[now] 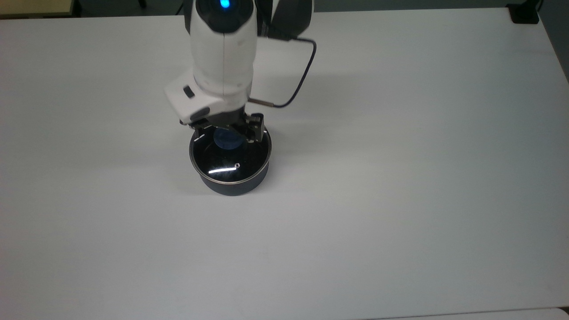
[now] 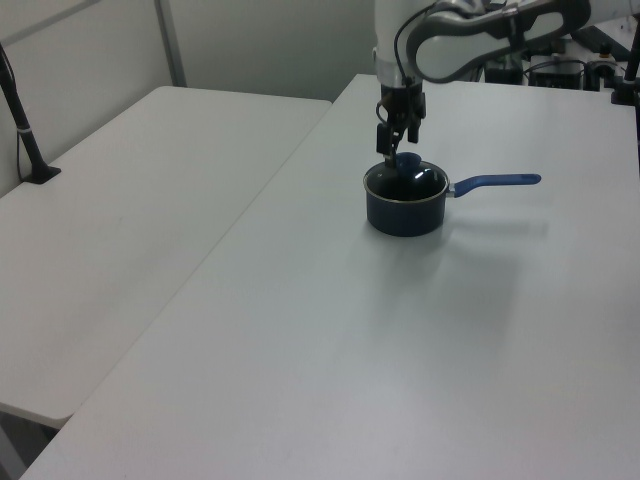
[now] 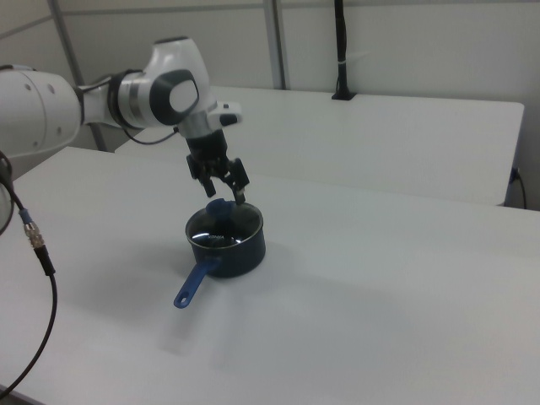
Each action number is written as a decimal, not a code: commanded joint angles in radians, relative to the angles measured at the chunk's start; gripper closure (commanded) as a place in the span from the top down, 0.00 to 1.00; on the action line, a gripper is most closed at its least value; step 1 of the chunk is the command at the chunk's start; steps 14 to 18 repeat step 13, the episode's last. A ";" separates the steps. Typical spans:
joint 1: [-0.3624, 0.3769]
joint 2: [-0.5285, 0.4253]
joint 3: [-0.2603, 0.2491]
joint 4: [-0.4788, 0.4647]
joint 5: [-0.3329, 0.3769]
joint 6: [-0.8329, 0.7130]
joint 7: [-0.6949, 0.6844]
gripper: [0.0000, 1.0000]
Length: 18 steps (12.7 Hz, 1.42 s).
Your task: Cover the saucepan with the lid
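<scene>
Now: lid sits on the pan, claw apart above the knob

Squarely on the saucepan lies the lid, its metal rim matching the pan's rim all round in the top view, with a bright glint and the small steam vent towards the near edge. The blue knob stands up at the lid's middle.

The gripper hangs just above the knob with its fingers spread wide, one to each side and clear of it; the right view shows a gap between fingertips and knob. It grips nothing.

The pan rests on the white table, near its middle in the top view. Its long blue handle points to the left view's right, and towards the lower left in the right view, lying level above the tabletop.

A dark cable loops from the arm's wrist
</scene>
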 commanded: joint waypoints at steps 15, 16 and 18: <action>-0.121 -0.379 0.009 -0.143 0.115 -0.283 -0.237 1.00; -0.121 -0.379 0.009 -0.143 0.115 -0.283 -0.237 1.00; -0.121 -0.379 0.009 -0.143 0.115 -0.283 -0.237 1.00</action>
